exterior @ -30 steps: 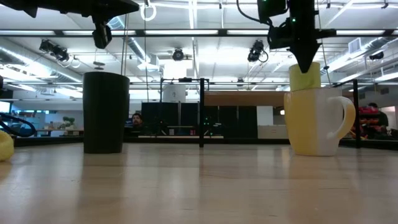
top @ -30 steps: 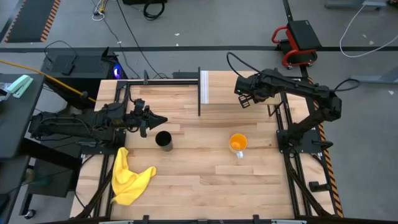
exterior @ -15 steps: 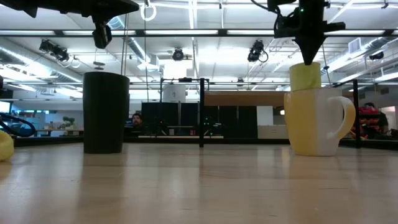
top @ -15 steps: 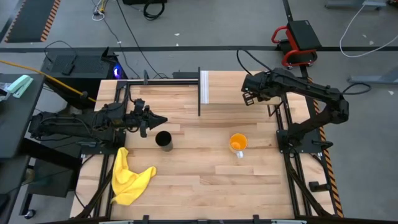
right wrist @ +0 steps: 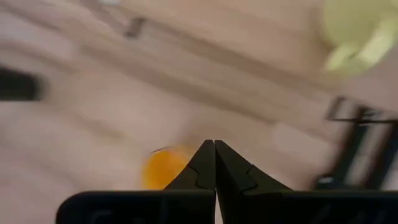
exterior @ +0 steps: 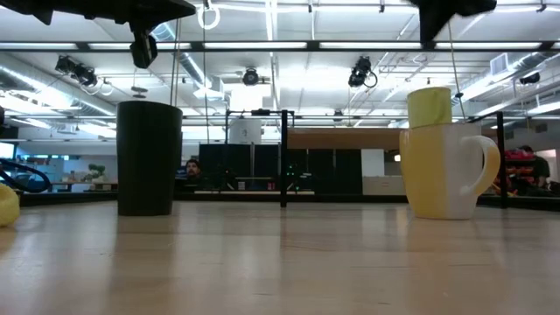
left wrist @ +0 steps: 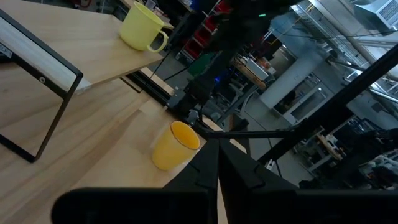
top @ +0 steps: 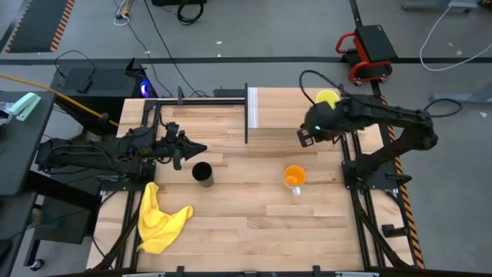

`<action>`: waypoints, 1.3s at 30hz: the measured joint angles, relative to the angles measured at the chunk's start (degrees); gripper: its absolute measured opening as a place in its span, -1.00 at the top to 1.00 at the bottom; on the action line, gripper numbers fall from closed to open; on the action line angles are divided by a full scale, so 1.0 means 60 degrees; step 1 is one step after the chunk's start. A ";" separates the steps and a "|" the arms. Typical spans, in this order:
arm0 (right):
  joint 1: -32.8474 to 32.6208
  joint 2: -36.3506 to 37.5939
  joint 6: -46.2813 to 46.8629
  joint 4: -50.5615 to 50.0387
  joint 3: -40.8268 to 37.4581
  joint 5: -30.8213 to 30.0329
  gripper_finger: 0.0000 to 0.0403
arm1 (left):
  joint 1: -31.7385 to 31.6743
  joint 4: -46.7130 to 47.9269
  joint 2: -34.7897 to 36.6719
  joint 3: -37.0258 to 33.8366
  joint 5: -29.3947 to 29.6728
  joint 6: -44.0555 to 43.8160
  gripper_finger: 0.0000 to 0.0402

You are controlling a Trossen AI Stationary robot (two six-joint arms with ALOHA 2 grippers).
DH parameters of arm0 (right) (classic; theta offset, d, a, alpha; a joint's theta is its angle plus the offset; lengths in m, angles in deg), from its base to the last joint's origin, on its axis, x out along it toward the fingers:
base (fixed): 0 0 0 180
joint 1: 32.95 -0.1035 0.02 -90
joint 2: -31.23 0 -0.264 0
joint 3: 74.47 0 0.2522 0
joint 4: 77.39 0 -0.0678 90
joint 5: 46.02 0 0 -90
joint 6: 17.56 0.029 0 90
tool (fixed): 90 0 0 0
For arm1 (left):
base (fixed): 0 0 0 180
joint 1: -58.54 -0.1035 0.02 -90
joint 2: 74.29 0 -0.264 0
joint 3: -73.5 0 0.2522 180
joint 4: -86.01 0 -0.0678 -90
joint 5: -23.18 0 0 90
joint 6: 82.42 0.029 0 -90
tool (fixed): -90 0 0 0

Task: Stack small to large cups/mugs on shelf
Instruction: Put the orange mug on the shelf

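Three cups, one shelf (top: pixel 288 108): only the yellow-green mug (top: pixel 327 98) sits on it, at its far corner. Black tumbler (top: pixel 203 174) and orange mug (top: pixel 294 177) wait on the worktop (top: pixel 231 223) in front of it. Both grippers, left (top: pixel 201 148) and right (top: pixel 304 135), have fingers pressed together, holding nothing. Risk: if they don't spread first, they'll knock the orange mug over.

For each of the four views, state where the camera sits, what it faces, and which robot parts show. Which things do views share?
High: overhead, facing down; both arms.
Low: tabletop height, facing black tumbler and orange mug.
Left wrist: past shut left gripper toward yellow-green mug.
Right wrist: past shut right gripper.
Shared: orange mug in all four.
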 joint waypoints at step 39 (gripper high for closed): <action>-0.3803 -0.0620 0.4866 0.2015 -0.3452 -0.0562 0.56 | 0.0000 0.2088 0.0000 -0.0004 -0.0579 0.0244 0.93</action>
